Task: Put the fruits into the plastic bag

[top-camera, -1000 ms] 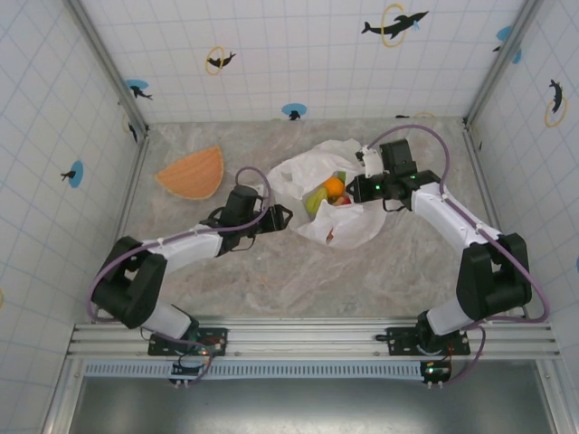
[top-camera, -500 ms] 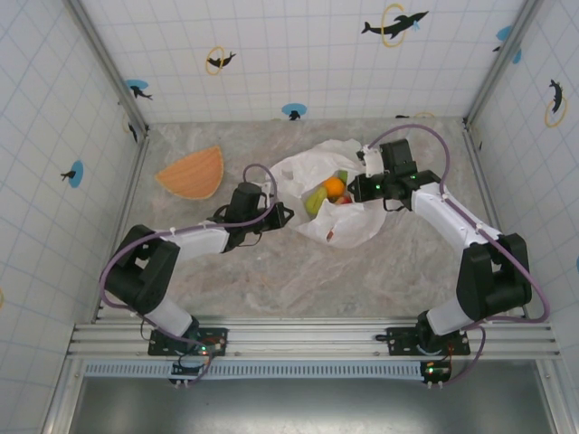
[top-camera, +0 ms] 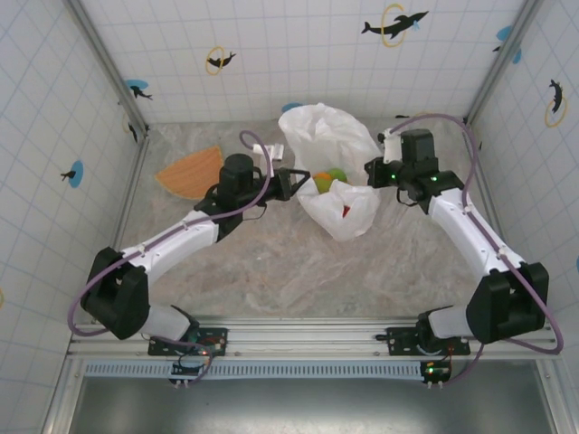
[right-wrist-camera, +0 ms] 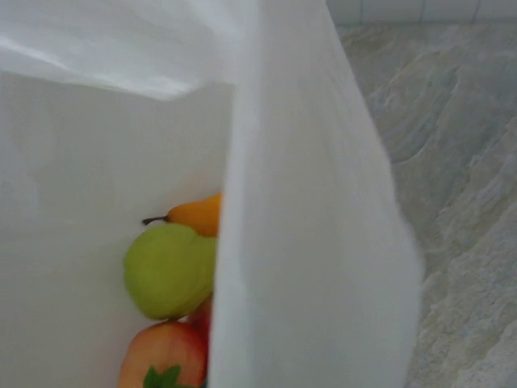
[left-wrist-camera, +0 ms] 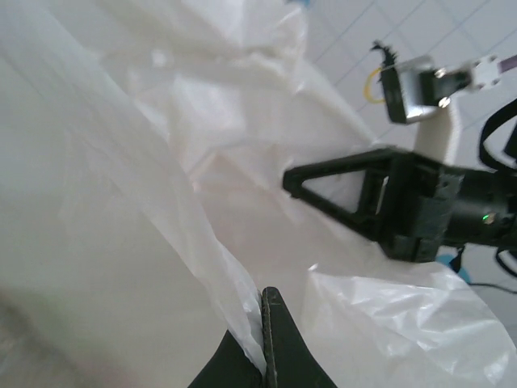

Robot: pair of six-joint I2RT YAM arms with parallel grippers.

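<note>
- The plastic bag (top-camera: 327, 134) is the biggest thing we have to manage. It is thin, crinkly, limp film with no stiffness of its own, and it hangs between the two arms above the table (top-camera: 271, 262) with its loaded pouch sagging below. We judge it light but easy to tear or let slip, so we would hold it at the rim with some film bunched in the pinch.
- The left gripper (left-wrist-camera: 265, 323) has its jaws together, clamped on a fold of the bag's edge.
- The right gripper (top-camera: 371, 172) sits at the opposite rim, and we read its jaws as closed on the film there.
- The fruits (right-wrist-camera: 170, 271), green, orange and red, lie inside the bag at its bottom. Glossy, hard and rounded, they will likely roll and drag the film down if the bag tilts.
</note>
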